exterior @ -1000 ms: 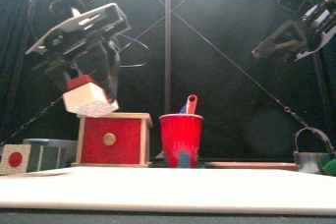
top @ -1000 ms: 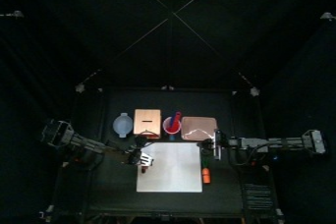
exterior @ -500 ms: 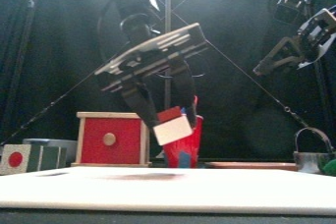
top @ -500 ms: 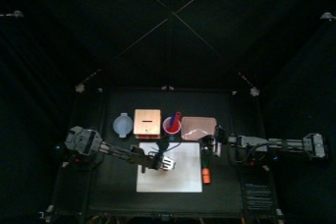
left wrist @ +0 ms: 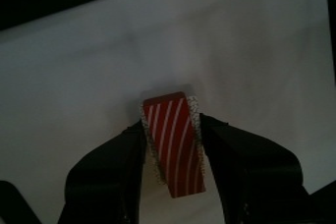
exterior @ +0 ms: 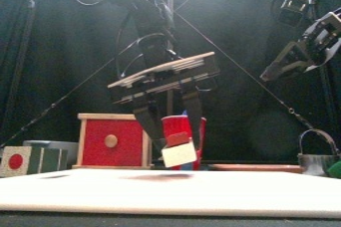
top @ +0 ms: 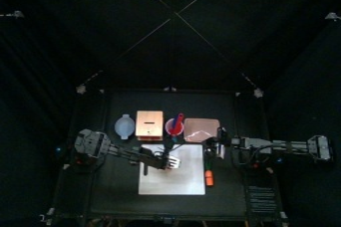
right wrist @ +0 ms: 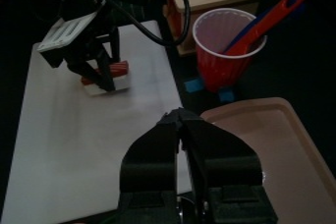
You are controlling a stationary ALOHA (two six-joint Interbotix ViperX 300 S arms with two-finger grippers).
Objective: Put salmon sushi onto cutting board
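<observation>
cutting board lay flat & white across table front. left gripper hung just above it w/ jaws clamped on salmon sushi, piece off the board surface. right gripper sat raised at right side, jaws pressed together, holding nothing.

You are looking into a pen of black curtains, closed on every side around a small black table. Thin pale lines cross overhead and run out toward the corners. Light falls on the tabletop only; the floor beyond stays dark.
</observation>
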